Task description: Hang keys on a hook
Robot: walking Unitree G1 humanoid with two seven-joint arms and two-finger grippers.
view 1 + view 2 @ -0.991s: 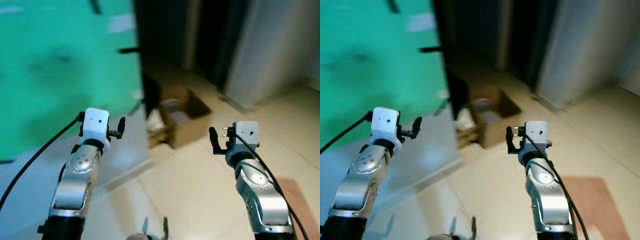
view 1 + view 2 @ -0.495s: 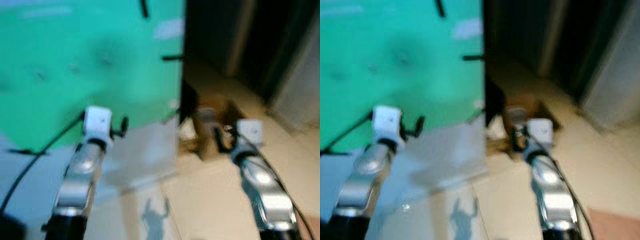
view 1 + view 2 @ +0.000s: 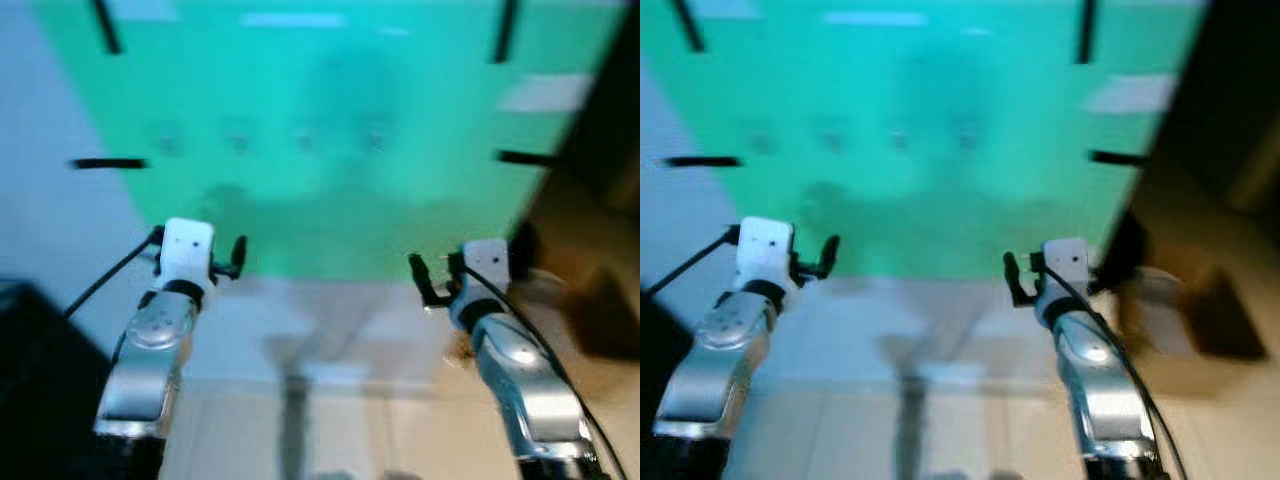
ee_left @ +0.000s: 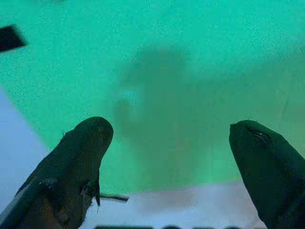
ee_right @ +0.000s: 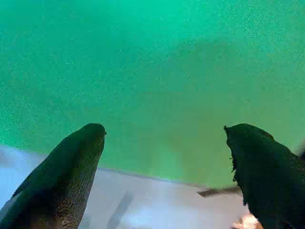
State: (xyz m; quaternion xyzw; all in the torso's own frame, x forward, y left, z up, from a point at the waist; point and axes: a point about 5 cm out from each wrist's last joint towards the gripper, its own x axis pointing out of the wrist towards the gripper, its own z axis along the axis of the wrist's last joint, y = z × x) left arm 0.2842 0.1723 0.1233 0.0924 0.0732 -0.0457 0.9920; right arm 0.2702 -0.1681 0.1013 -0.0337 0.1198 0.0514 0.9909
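Note:
A green board (image 3: 330, 90) covers the wall straight ahead, blurred. A row of several small hooks (image 3: 305, 139) shows faintly across its middle. My left gripper (image 3: 236, 256) is raised in front of the board's lower left part, some way short of it. In the left wrist view its two black fingers (image 4: 81, 157) stand wide apart, open, with nothing between them. My right gripper (image 3: 420, 280) is raised at the same height on the right. It is also open and empty, its fingers (image 5: 71, 171) spread against the green.
Black tape strips (image 3: 108, 162) hold the board's edges. A pale wall band (image 3: 330, 330) runs under the board, with tiled floor below. A dark object (image 3: 30, 380) sits at lower left. A blurred cardboard box (image 3: 600, 300) and a dark opening lie at right.
The camera has swung left: the green board now fills the middle of the view and the box has slid to the right edge. Both arms keep their raised pose.

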